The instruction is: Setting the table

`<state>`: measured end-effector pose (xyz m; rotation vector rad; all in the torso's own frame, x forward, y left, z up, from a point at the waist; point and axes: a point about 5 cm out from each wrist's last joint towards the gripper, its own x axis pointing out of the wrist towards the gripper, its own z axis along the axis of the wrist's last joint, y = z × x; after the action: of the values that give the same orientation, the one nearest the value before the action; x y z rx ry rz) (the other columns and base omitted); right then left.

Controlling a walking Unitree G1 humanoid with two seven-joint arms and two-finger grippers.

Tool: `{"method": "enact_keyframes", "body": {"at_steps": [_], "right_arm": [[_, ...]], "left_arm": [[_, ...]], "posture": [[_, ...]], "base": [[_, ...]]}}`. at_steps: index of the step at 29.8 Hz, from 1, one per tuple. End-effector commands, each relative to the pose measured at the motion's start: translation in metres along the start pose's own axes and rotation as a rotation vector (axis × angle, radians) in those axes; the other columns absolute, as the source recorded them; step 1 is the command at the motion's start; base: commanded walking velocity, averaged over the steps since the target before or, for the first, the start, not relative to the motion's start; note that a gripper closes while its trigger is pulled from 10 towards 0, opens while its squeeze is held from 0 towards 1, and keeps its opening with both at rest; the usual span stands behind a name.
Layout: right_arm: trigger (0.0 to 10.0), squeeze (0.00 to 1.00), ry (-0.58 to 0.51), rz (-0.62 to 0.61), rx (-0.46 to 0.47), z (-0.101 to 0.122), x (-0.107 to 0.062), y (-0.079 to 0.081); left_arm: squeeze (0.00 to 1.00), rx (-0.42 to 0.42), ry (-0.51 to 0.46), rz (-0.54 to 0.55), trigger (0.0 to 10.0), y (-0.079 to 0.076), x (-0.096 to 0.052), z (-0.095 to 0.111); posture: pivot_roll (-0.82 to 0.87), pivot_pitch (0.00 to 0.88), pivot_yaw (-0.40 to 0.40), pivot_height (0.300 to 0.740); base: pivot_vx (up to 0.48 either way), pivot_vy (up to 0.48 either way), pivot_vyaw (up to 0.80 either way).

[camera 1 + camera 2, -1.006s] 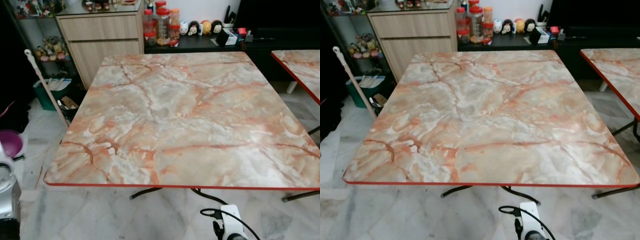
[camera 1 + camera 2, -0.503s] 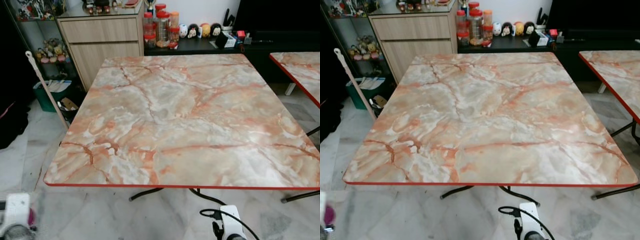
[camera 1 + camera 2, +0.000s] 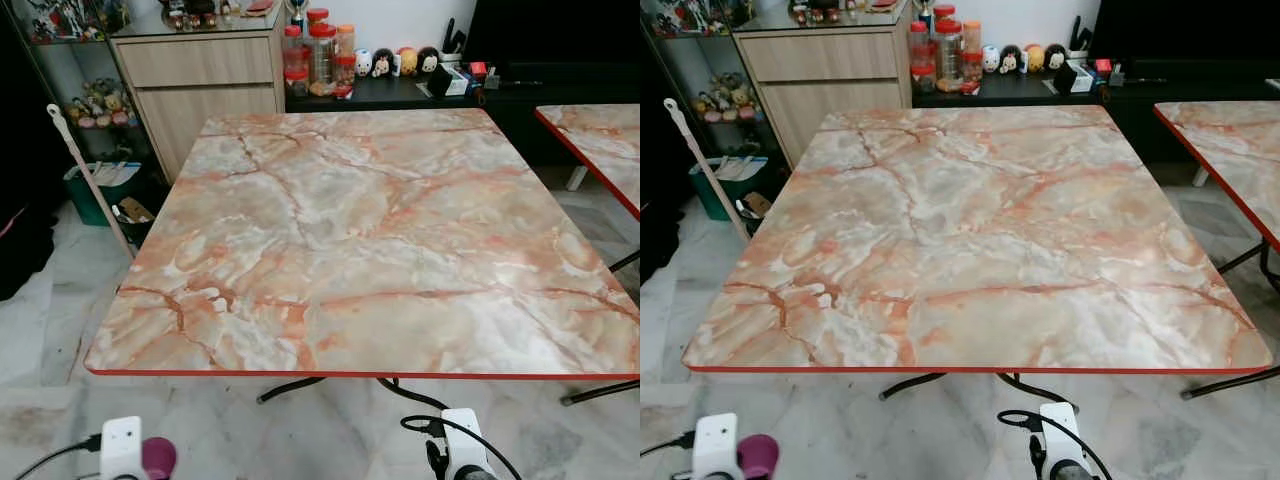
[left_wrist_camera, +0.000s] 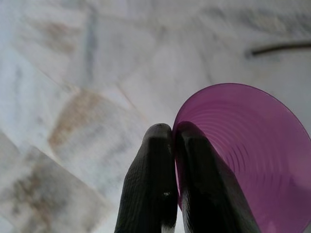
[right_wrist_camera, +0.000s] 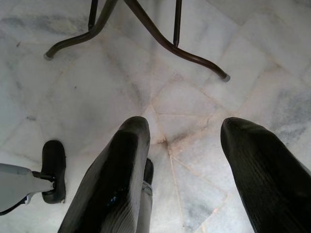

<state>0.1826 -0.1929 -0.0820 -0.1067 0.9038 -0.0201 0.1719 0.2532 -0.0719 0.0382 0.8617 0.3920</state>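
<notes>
A purple plastic cup (image 4: 243, 160) is held by the left gripper (image 4: 172, 179) below the near edge of the marble-patterned table (image 3: 370, 220), over the tiled floor (image 4: 87, 77). The two black fingers (image 4: 150, 184) are closed almost together, with the cup's thin rim pinched between them: one finger lies outside the wall, the other inside the mouth. A rim pinch of this kind is judged to suit a light, thin-walled cup and to leave its base free for setting down upright. In the head views the cup (image 3: 158, 457) is seen as a purple patch just beside the white wrist housing (image 3: 122, 447), low and to the left, apart from the table.

The right gripper (image 5: 194, 160) is pointed down at the floor near the table's dark metal legs (image 5: 146, 29). Its fingers are spread wide and nothing is held between them, so that arm is judged to be idle or kept free for a later item.

By count: one cup is carried, two grippers are seen, and one table stands in front, with the corner of a second table (image 3: 595, 140) at the right. No tableware lies on the nearer tabletop, so the setting is judged to be at its start. Several red-lidded jars (image 3: 318, 50) stand on the dark counter (image 3: 400, 90) beyond, beside a wooden drawer cabinet (image 3: 200, 85); their exact number cannot be told.
</notes>
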Motion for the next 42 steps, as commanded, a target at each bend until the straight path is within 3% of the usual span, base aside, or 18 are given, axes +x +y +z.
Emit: {"method": "enact_keyframes", "body": {"at_steps": [1, 11, 24, 42], "right_arm": [[10.0, 0.00, -0.002, -0.005, 0.018, 0.002, 0.001, -0.001], [10.0, 0.00, -0.009, -0.005, 0.016, 0.003, 0.001, -0.002], [10.0, 0.00, -0.001, -0.005, 0.003, 0.002, 0.000, -0.004], [10.0, 0.00, 0.005, -0.007, -0.005, 0.001, 0.000, -0.005]], "left_arm": [[0.00, -0.021, -0.010, 0.028, 10.0, 0.005, 0.001, 0.002], [0.00, -0.066, -0.031, 0.045, 10.0, -0.004, 0.001, 0.007], [0.00, -0.071, -0.016, 0.065, 10.0, -0.002, 0.000, 0.001], [0.00, -0.071, 0.000, 0.080, 10.0, -0.003, -0.001, -0.004]], "posture": [[0.00, 0.000, 0.027, 0.732], [-0.01, 0.000, 0.020, 0.732], [-0.01, 0.000, 0.016, 0.732], [-0.02, 0.000, 0.014, 0.732]], "base": [[0.000, 0.000, 0.00], [0.000, -0.255, 0.00], [0.000, -0.292, 0.00], [0.000, -0.460, 0.00]]}}
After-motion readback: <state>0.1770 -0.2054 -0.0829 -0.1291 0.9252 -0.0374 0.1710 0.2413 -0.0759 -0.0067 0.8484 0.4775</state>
